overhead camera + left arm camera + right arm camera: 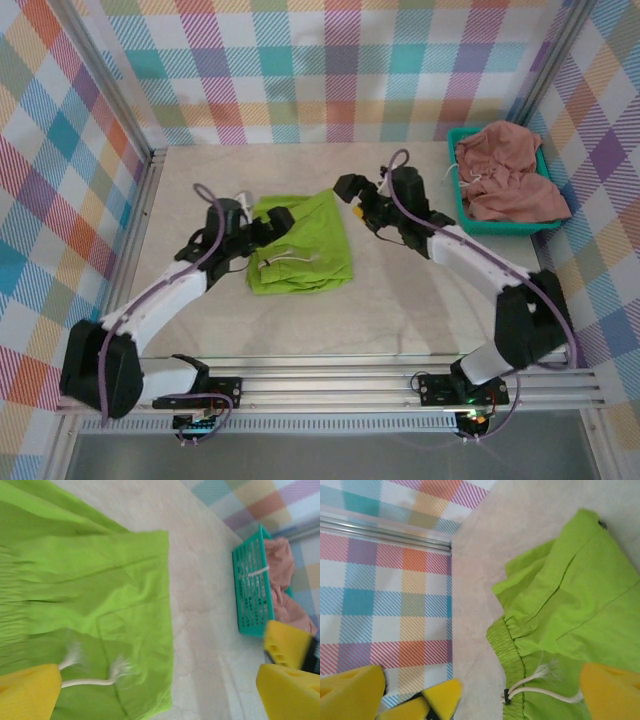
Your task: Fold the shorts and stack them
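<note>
While flat (folded), lime green shorts [310, 245].

Lime shorts [90, 590] cropped at pic edge; drawstring [90, 682] blurry.

1. Top view: bright, even, diffuse light, with faint soft shadows under the arms [170, 290].
2. Left wrist view: soft overall, drawstring [92, 680] smeared, near fingers [27, 692] out of focus.
3. Right wrist view: cloth crisper, fingers [610, 692] blurred.
</note>
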